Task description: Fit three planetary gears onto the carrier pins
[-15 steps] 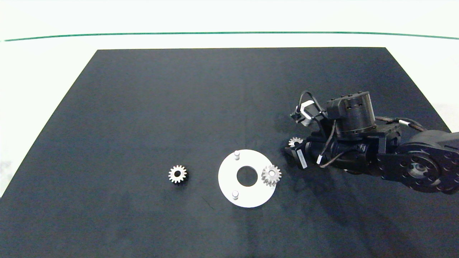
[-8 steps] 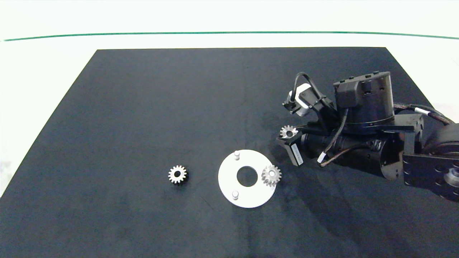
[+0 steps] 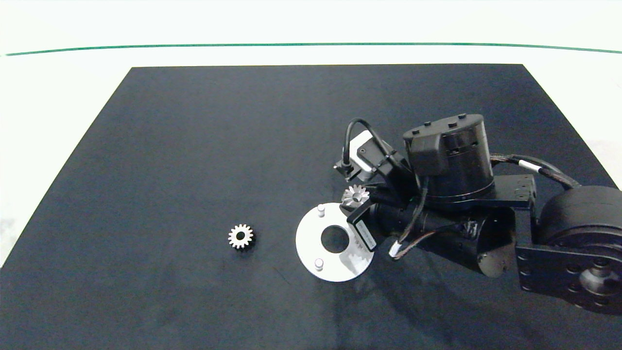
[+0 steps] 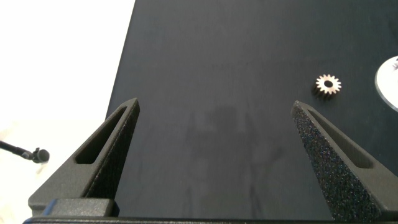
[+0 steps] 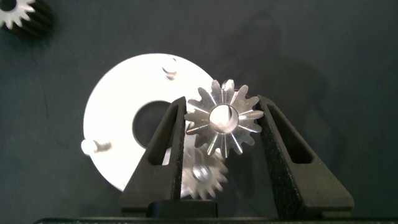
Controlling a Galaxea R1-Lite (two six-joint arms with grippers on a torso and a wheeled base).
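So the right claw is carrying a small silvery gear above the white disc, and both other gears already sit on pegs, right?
Not quite. The right gripper does hold a small silvery metal gear above the flat white disc, but only one gear sits on it. The third gear lies on the black mat, as the head view shows.

A black mat [image 3: 204,160] on a pale white table [image 3: 53,97], under bright, even light

The mat is matte and faintly mottled, spreading as a trapezoid that narrows toward 12 o'clock and fills most of the head view; the white tabletop shows as wedges at 9 and 3 o'clock and as a broad band at 12 o'clock; a thin green line [image 3: 311,45] curves across that band from edge to edge; the light washes the white surface nearly featureless; soft shadows lie on the mat toward 5 o'clock.
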